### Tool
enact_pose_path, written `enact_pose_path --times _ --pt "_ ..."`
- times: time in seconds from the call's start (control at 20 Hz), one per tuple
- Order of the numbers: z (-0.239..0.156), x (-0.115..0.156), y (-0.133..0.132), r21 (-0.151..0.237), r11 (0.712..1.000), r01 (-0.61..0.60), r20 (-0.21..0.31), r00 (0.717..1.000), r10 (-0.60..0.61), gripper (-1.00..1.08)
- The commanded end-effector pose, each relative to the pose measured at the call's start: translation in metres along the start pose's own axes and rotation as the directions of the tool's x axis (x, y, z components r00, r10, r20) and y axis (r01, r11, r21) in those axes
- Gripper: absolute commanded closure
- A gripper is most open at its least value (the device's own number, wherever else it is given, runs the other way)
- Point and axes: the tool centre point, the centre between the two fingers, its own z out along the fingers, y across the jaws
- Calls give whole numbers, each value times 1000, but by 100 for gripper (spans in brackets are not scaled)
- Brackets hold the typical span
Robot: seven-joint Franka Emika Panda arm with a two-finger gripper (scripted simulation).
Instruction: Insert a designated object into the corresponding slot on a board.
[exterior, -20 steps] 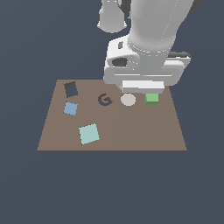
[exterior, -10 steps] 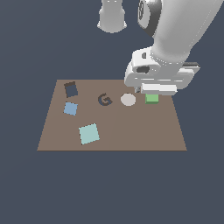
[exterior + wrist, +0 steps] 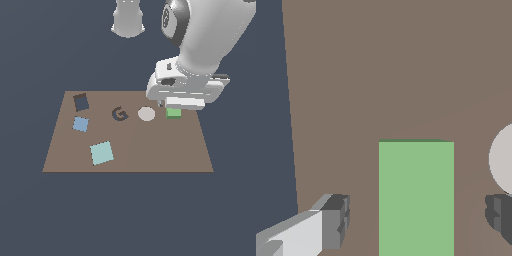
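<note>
- Hanging low over the board [image 3: 125, 150], the jaws [image 3: 416, 220] stood spread wide, one finger [image 3: 331, 222] on each side of the green block [image 3: 416, 200] and neither touching it.
- Between the jaws lay the block, flat on the brown board with clear brown showing on both flanks; in the exterior view it sat near the board's far edge at the exterior view's right [image 3: 174, 113], partly hidden under the hand.
- Just outside one finger [image 3: 500, 212] lay a pale round disc [image 3: 503, 160], close, but, I judged, this finger would move away from it when closing.
- The block looked like a small rigid flat piece with straight parallel sides, likely light and not fragile. Its smooth faces might slip, so I judged the best hold was across the two opposite flanks, low and centred, keeping its edges square to the fingers so it would not twist.
- Farther from the jaws, past the disc, lay a dark G-shaped mark [image 3: 119, 114].
- Well apart, at the board's opposite end, sat the slot [image 3: 81, 102], a dark square recess slightly tilted, with a light blue square [image 3: 80, 123] just beside it and a larger pale teal square [image 3: 102, 152] nearer the front edge.
- Since the slot was tilted, the block would probably need turning to match it before going in.
</note>
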Motion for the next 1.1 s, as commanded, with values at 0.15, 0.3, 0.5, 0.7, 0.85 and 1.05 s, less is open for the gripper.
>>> enact_pose_path --times 0.15,0.3,0.5,0.7,0.85,1.05 --pt "14 0 -1 -1 1000 -2 0 1000 2 -92" --pt "19 0 -1 -1 1000 -2 0 1000 2 -92" --pt "20 0 -1 -1 1000 -2 0 1000 2 108" --pt "20 0 -1 -1 1000 -2 0 1000 2 108" --pt "20 0 -1 -1 1000 -2 0 1000 2 108" --pt "15 1 -1 -1 1000 -3 0 1000 3 108"
